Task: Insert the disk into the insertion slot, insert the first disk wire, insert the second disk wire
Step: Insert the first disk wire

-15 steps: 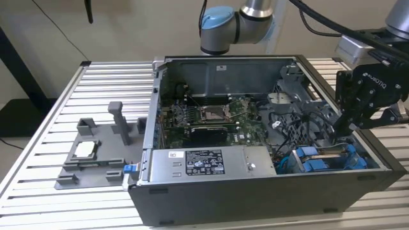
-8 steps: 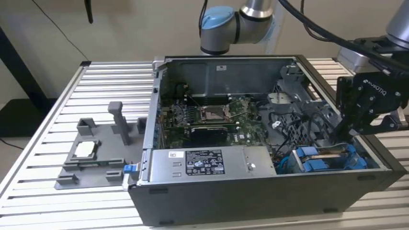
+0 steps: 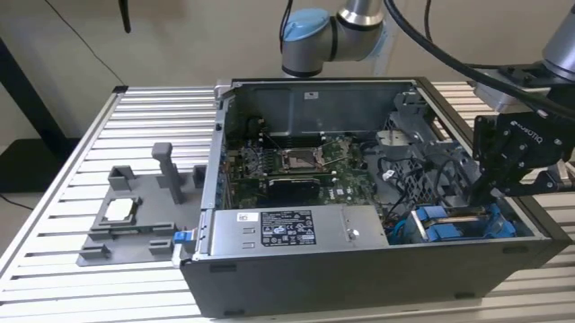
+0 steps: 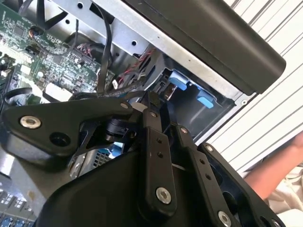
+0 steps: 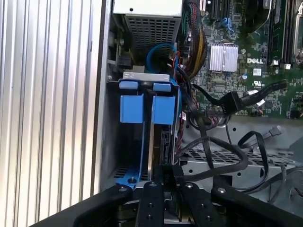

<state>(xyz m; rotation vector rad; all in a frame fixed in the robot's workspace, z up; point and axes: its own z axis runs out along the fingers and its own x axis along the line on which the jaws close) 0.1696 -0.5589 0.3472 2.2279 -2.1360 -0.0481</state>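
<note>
The disk [image 5: 158,142] stands on edge in its blue carrier frame, low inside the insertion slot [image 5: 110,142], a dark grey bay with blue tabs [image 5: 131,108] in the case's corner. My gripper [image 5: 165,172] comes down from above and is shut on the end of a black disk wire, beside the disk. In the exterior view the gripper [image 3: 489,194] reaches into the bay at that view's right, over the disk [image 3: 454,214]. Black cables lie loose beside the bay, one ending in a black connector [image 5: 233,100]; which is the other disk wire I cannot tell.
The open case [image 3: 359,282] holds a motherboard [image 3: 306,165] and a grey power-supply box [image 3: 287,229]. A grey fixture [image 3: 134,222] sits on the slatted table at the exterior view's left. A person's arm [image 4: 279,165] shows outside the case wall.
</note>
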